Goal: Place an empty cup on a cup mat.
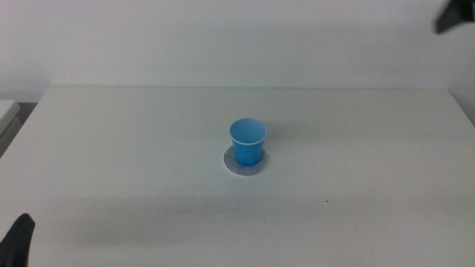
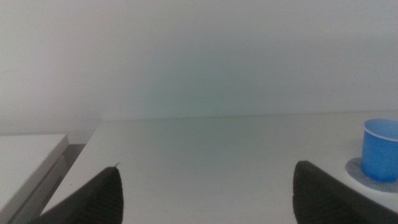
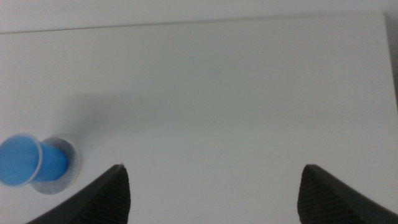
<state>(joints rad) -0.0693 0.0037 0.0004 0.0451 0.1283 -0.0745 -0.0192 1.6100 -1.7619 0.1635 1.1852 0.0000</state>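
Note:
The small bright blue cup (image 1: pixel 247 142) stands upright on the round grey cup mat (image 1: pixel 245 167) at the middle of the white table. The cup looks empty. It also shows in the left wrist view (image 2: pixel 380 149) on the mat (image 2: pixel 359 168), and in the right wrist view (image 3: pixel 25 162) on the mat (image 3: pixel 69 169). My left gripper (image 2: pixel 208 186) is open and empty, low at the table's near left corner (image 1: pixel 18 239). My right gripper (image 3: pixel 214 186) is open and empty, raised high at the far right (image 1: pixel 453 15), well away from the cup.
A pale flat object (image 1: pixel 6 113) lies beyond the table's left edge and shows in the left wrist view (image 2: pixel 28 152) too. A white wall stands behind the table. A tiny dark speck (image 1: pixel 325 200) lies on the table to the right of the mat.

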